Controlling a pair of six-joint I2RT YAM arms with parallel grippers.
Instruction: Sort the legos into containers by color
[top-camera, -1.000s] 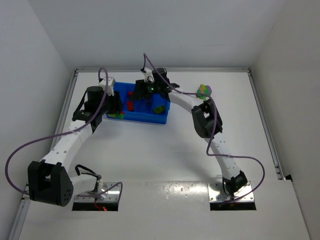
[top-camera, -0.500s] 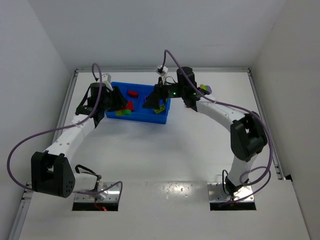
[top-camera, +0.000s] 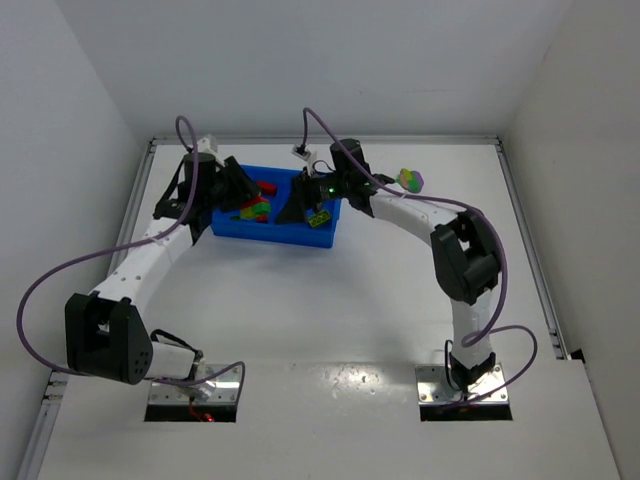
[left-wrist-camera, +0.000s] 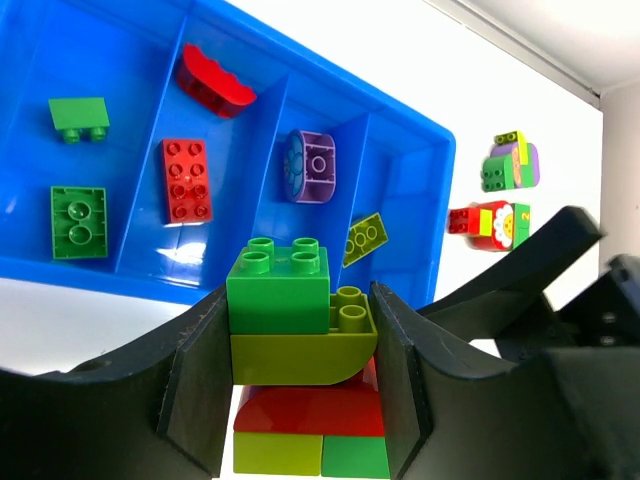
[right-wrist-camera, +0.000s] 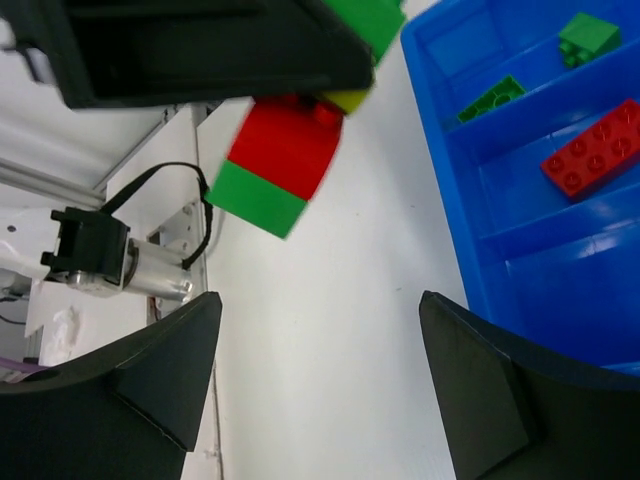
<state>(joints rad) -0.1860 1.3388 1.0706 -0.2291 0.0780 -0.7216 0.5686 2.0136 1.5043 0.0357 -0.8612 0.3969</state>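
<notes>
Got the left gripper (left-wrist-camera: 300, 330) clamped tight on a multicoloured clump (left-wrist-camera: 279, 292): green brick on top, yellow-green curved piece under it, then red, then yellow-green and green at the bottom. Fingers (left-wrist-camera: 200, 380) pressed flat against both sides of the stack.

From overhead, holding it over the left half of the blue tray (top-camera: 262, 237), raised and not touching. Exact compartment underneath: can't tell.

Right gripper (right-wrist-camera: 320, 300) spread apart, gripping nothing. Sitting over the tray's right half, aimed at the held clump, near it but apart.

Tray parked near the far edge of the table (top-camera: 330, 300), toward the far-left corner. Four compartments, counted from the tray's left end:
- two green bricks (left-wrist-camera: 78, 222)
- red arch (left-wrist-camera: 213, 82) plus a flat red brick (left-wrist-camera: 186, 178)
- one round purple piece (left-wrist-camera: 312, 165)
- one yellow-green brick (left-wrist-camera: 366, 240), lying tilted

Two loose clumps (left-wrist-camera: 512, 165) on the table by the far edge, past the tray's right end toward the far-right corner, just beside each other. Mixed colours on both: green, yellow-green and purple on one; red, yellow-green and green on the other.
</notes>
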